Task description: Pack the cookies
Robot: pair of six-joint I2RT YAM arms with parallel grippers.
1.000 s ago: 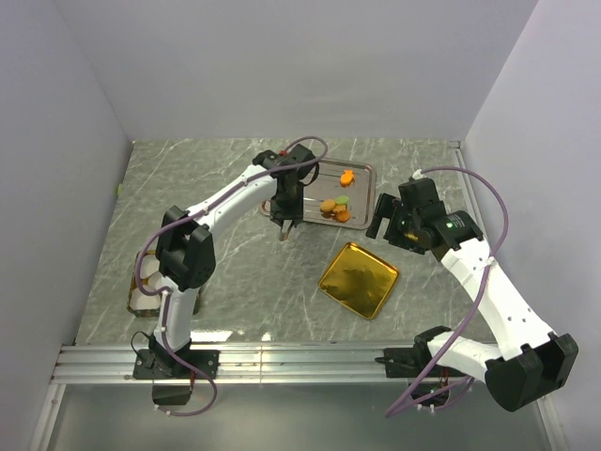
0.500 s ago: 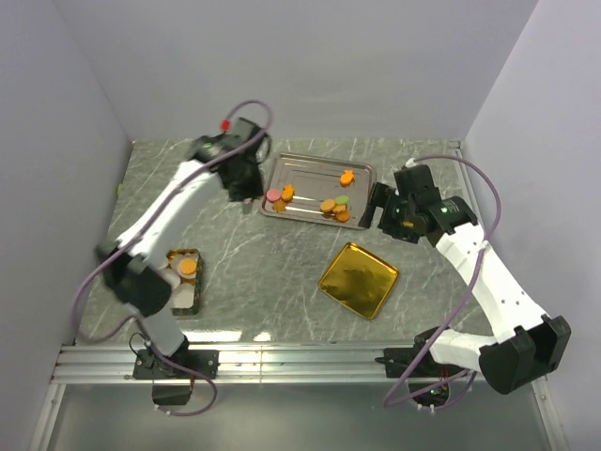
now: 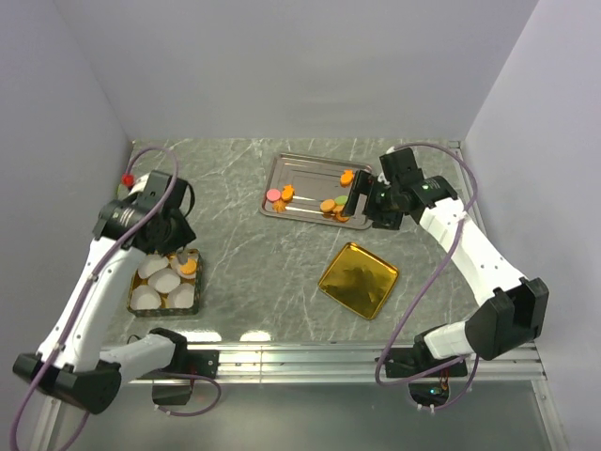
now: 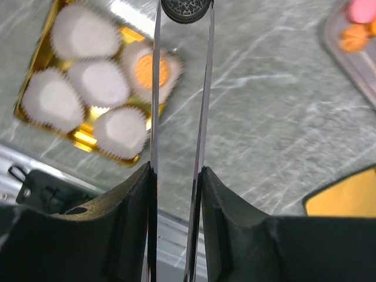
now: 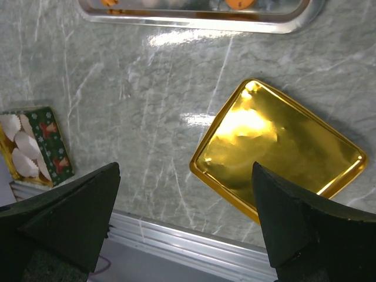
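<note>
Now left fingers (image 4: 203, 94) are clamping a dark cookie (image 4: 187, 8) near the box (image 4: 88, 128) at 9 o'clock, likely to drop it in a cup (image 4: 117, 132). Right fingers (image 5: 64, 205) are hovering spread by the cookies (image 3: 329, 205) on the tray (image 3: 310, 162), 12 o'clock.

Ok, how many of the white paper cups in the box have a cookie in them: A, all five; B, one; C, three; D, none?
B: the left wrist view shows one paper cup holding an orange cookie, while the other four cups in the box are empty.
</note>
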